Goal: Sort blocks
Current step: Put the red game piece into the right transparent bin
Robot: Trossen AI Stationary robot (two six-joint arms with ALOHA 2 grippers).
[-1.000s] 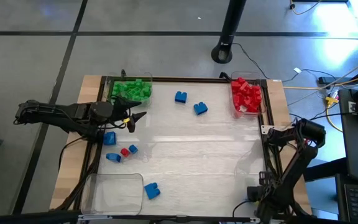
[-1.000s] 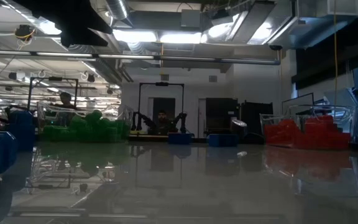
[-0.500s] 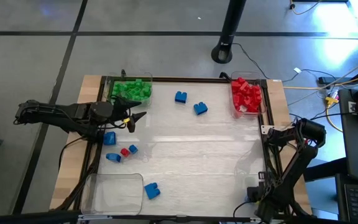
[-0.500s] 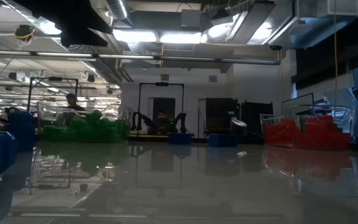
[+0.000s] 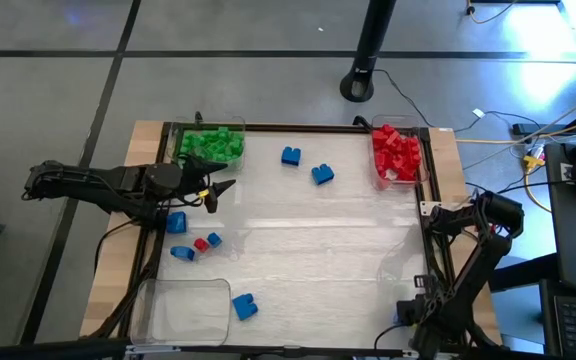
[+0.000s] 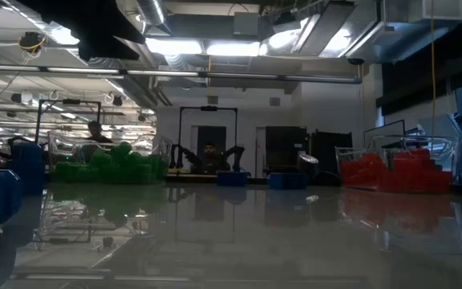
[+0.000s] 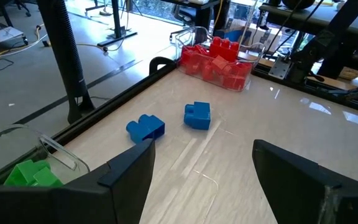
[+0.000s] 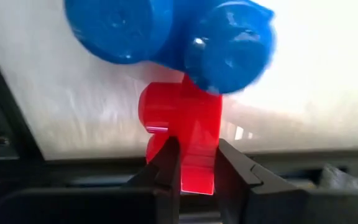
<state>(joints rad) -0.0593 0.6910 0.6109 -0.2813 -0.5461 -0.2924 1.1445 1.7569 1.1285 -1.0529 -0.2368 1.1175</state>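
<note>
Green blocks (image 5: pixel 211 143) in far-left tray (image 5: pixel 175 147), red blocks (image 5: pixel 396 152) in far-right tray (image 5: pixel 427 160), left fingers (image 7: pixel 126 171) spread empty, right fingers (image 8: pixel 166 168) pinching red brick (image 8: pixel 182 134).

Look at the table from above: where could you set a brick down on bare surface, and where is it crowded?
Bare: the wide centre and right of the table, between the two blue blocks at the top and the bottom edge. Crowded: the left side, where the left gripper hovers above a cluster of blue and red blocks.

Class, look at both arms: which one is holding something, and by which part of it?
The right gripper pinches a red block by its lower end; a separate blue block lies next to it. The left gripper is open and empty.
</note>
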